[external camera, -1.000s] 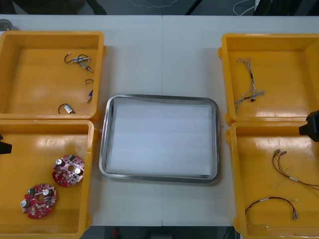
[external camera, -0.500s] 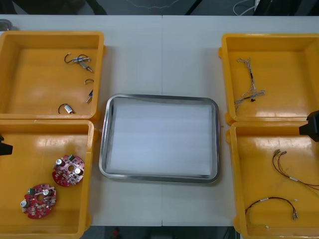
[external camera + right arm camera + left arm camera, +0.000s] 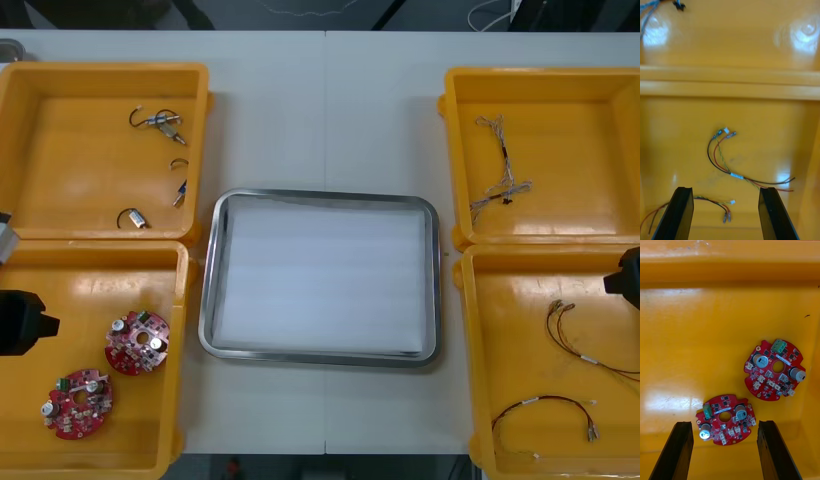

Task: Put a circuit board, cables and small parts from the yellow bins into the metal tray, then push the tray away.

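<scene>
Hovering left gripper [image 3: 30, 322]: fingers spread apart, holding nothing, above the near left yellow bin [image 3: 100, 280], at 8 o'clock on the table [image 3: 330, 120].
Circuit boards: first circuit board [image 3: 138, 342] at the gripper's 3 o'clock, second circuit board [image 3: 77, 403] at its 5 o'clock.
Right gripper [image 3: 625, 278]: fingers apart, empty, above the near right yellow bin [image 3: 500, 330], at the table's 4 o'clock.
Cables: red and yellow cables [image 3: 589, 360] on that bin's floor.
Metal tray [image 3: 320, 358]: table centre, white inside.

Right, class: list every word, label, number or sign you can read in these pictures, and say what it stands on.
None can be read.
Round red circuit boards: any print too small to read.
White sleeve on the red and yellow cable: no legible marks.
Yellow bins, metal tray: no writing.
</scene>
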